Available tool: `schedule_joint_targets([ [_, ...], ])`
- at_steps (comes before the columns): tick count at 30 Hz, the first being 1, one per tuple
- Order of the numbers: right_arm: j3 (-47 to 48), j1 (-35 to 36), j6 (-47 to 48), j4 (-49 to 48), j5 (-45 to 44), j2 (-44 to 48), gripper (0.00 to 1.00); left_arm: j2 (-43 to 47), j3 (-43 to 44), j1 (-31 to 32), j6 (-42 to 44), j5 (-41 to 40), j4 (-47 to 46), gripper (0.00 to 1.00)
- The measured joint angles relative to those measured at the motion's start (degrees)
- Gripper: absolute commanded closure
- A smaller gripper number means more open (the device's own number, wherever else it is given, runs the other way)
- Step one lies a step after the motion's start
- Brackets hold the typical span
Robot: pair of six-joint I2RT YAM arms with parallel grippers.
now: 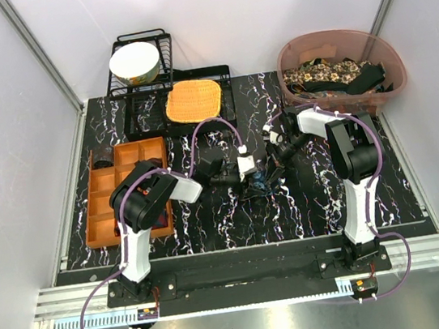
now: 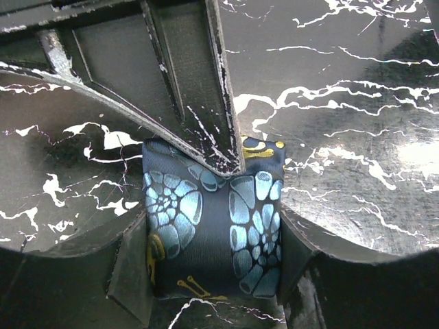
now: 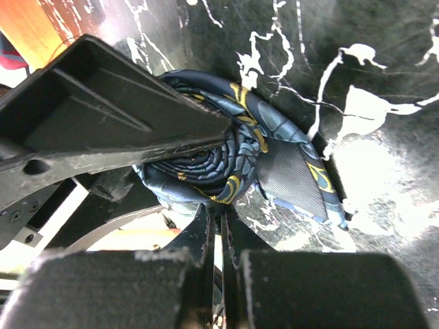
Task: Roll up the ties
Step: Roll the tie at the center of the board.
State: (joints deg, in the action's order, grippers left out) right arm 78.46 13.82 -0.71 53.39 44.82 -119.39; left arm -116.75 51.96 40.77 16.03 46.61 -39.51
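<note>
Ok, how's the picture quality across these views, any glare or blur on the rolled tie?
Top external: even light, but the rolled dark blue teal-and-yellow patterned tie is tiny and murky. Left wrist: tie sharp, mild glare on the black marbled tabletop. Right wrist: tabletop glare blown out, right gripper's fingers blurred.

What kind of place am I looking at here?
Likely a robot test booth: bare white walls, two arms bolted to a rail at a black table, and staged props, a dish rack and a bin of ties.
</note>
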Motion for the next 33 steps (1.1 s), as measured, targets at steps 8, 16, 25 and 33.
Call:
schedule_joint_targets([
  [8,0.90,0.00,0.00,1.62,-1.79,-0.57,1.00,-0.02,-0.26,0.00,0.00,0.31,-1.33,0.38],
  [16,1.68,0.00,0.20,2.47,-3.21,-0.83,0.91,0.00,2.47,0.13,2.23,-0.46,5.01,0.78],
  [25,2.08,-2.45,2.32,3.74,-6.14,-0.79,0.36,2.60,6.99,1.79,9.51,-5.64,20.55,0.94],
  [33,-2.69,-6.64,1.25,0.66,-3.37,2.84,0.00,3.17,8.44,2.93,12.22,-8.15,24.76,0.95],
])
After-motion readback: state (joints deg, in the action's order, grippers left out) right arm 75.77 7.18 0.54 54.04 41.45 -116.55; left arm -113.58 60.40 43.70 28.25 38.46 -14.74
